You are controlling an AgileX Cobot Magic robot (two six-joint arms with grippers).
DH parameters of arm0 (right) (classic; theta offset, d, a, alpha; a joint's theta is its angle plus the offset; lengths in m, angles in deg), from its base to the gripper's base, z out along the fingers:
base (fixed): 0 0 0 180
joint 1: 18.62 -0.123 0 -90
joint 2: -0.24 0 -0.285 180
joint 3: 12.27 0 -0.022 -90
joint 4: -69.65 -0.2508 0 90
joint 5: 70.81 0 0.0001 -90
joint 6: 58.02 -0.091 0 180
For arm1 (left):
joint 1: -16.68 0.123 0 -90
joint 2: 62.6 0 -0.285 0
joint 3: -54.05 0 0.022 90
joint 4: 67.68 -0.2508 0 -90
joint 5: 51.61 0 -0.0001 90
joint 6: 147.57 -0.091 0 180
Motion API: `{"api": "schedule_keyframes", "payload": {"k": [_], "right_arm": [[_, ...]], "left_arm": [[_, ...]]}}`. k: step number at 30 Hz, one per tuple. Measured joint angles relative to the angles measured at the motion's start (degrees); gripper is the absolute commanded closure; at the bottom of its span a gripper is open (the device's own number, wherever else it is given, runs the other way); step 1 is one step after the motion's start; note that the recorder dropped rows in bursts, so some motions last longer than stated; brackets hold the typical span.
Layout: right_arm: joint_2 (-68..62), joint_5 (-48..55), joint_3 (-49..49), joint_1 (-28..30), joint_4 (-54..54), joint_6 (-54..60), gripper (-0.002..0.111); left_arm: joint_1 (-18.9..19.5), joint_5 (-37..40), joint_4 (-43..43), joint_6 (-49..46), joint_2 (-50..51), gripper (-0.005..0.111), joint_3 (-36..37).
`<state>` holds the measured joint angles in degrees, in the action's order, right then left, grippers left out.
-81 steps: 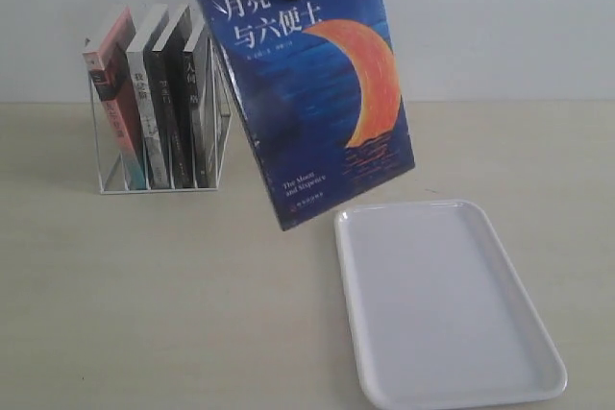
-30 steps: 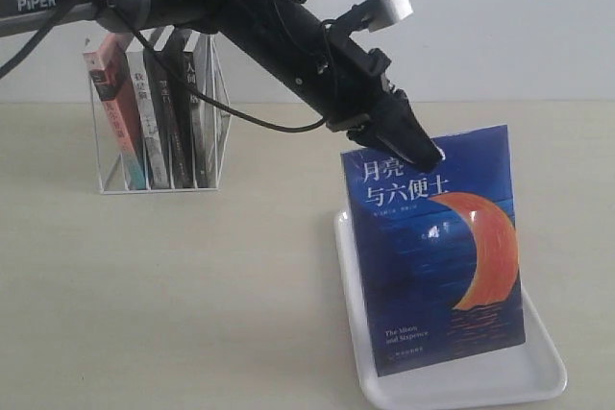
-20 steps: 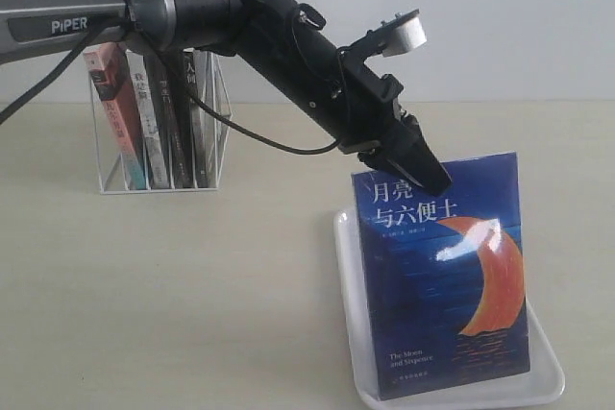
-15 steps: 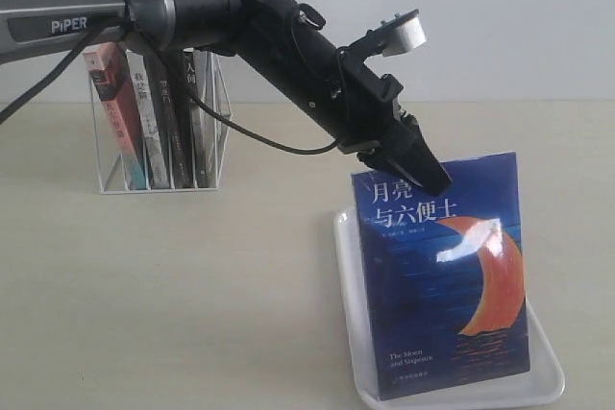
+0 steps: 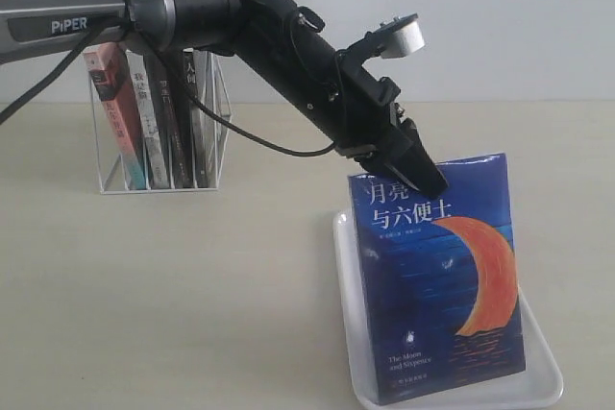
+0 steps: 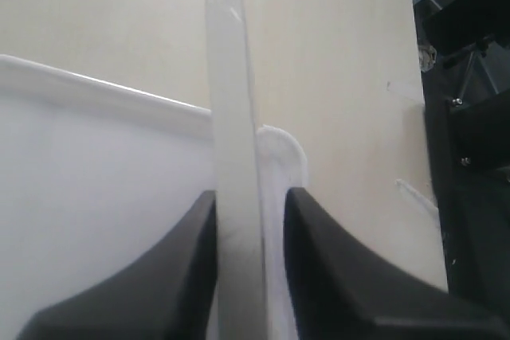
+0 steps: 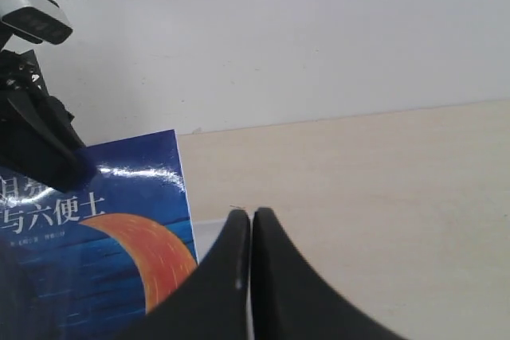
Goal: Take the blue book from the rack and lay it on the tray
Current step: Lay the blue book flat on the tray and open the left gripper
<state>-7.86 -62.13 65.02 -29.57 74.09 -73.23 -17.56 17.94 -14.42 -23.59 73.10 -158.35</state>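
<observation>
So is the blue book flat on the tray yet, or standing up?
Standing nearly upright: the blue book sits on edge in the tray, left gripper clamping its top.

The scene is lit evenly and brightly; only faint, soft shadows are cast on the table. Glare is seen on the blue book in the right wrist view. The tray is nearly washed out in the left wrist view.
</observation>
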Motion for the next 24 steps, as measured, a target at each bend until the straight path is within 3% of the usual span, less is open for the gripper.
{"api": "schedule_keyframes", "payload": {"k": [24], "right_arm": [[0.00,0.00,0.00,0.00,0.00,0.00,0.108]], "left_arm": [[0.00,-6.29,-1.68,-0.66,0.03,0.065,0.00]]}}
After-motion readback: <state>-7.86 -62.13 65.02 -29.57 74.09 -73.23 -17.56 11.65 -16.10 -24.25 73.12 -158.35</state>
